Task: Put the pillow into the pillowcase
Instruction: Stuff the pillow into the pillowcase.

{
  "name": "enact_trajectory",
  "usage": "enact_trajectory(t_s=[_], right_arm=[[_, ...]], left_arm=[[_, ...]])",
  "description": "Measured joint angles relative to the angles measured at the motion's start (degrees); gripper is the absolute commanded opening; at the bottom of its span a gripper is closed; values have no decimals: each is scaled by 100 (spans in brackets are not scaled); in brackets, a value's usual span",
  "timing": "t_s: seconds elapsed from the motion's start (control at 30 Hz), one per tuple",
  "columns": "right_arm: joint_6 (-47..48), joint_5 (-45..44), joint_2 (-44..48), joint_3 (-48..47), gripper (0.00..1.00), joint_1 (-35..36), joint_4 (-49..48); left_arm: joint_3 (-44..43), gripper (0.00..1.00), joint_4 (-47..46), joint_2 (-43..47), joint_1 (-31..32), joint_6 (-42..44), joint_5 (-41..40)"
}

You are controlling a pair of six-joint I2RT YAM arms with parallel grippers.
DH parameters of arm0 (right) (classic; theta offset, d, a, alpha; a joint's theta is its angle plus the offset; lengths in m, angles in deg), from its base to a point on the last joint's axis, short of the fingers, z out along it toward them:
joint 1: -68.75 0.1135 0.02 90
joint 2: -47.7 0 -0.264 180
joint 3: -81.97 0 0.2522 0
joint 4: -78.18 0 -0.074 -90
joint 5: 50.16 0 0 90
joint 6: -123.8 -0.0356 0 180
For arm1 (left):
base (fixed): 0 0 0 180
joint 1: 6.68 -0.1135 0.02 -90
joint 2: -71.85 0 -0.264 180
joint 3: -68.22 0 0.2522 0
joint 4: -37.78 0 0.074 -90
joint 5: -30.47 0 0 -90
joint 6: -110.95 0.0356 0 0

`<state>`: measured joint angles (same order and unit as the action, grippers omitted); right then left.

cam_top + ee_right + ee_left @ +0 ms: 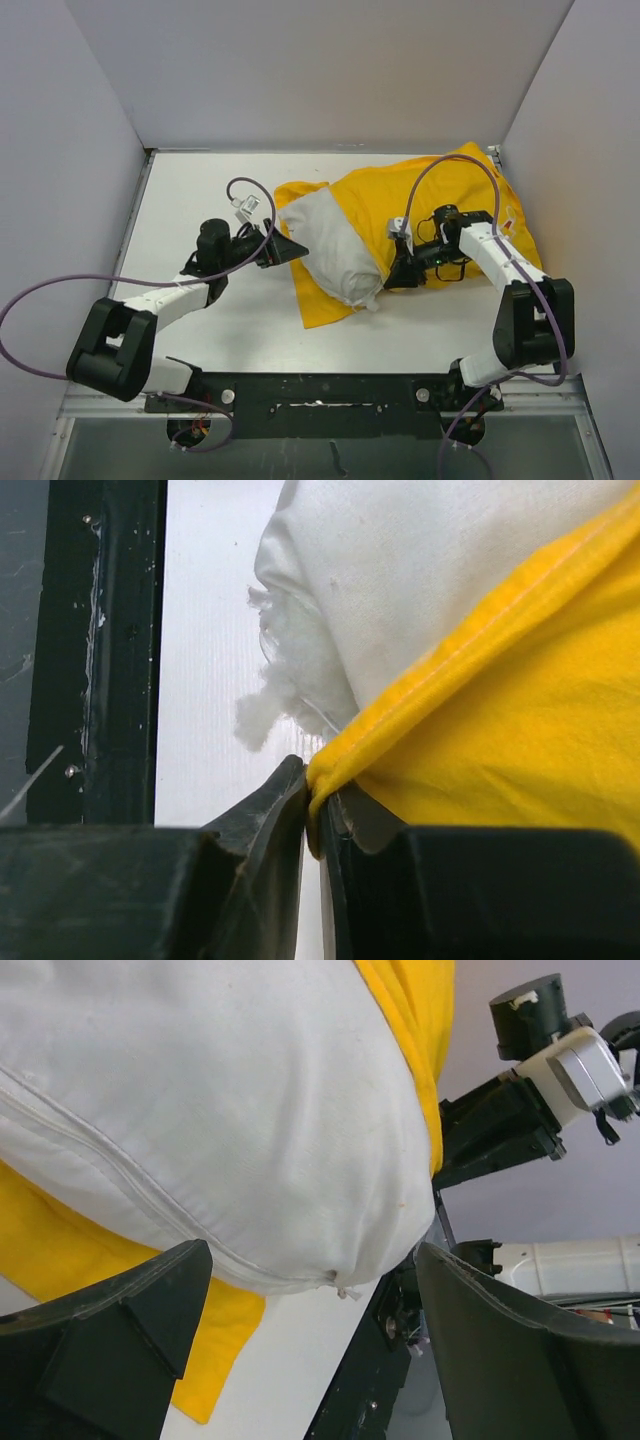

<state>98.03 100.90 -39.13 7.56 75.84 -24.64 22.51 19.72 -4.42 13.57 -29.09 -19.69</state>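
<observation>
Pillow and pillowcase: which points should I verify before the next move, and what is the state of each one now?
1. Right gripper shut on pillowcase hem: ok.
2. Left gripper open, jaws on either side of pillow end: ok.
3. Pillow fully inside pillowcase: not ok, one end sticks out.
4. Pillow corner intact: not ok, stuffing pokes out.
5. Inside of pillowcase free of folds: cannot tell.
</observation>
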Motion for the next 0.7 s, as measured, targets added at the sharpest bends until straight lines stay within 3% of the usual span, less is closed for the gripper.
enact_trajectory(t_s=[0.13, 0.17, 0.3, 0.4, 0.47, 0.57, 0.7], right_arm=[[-24, -216, 326, 37, 48, 0, 4], [-7, -295, 457, 37, 60, -2, 15], [151, -599, 1071, -192, 69, -144, 345], [297, -798, 1290, -693, 66, -435, 658], [251, -1054, 1373, -1029, 52, -710, 647], [-197, -1744, 1388, -1054, 32, -905, 81], [-960, -3003, 831, -857, 23, -815, -986]], left_arm=[[-210, 81, -323, -623, 2, -271, 96], [-234, 81, -369, -697, 11, -310, 94], [-433, 81, -345, -901, 166, -278, -9], [-741, 80, -83, -1008, 420, -17, -223], [-876, 75, 72, -1069, 584, 162, -411], [-968, 60, 282, -1209, 817, 400, -697], [-1215, 36, 299, -1781, 1080, 525, -826]])
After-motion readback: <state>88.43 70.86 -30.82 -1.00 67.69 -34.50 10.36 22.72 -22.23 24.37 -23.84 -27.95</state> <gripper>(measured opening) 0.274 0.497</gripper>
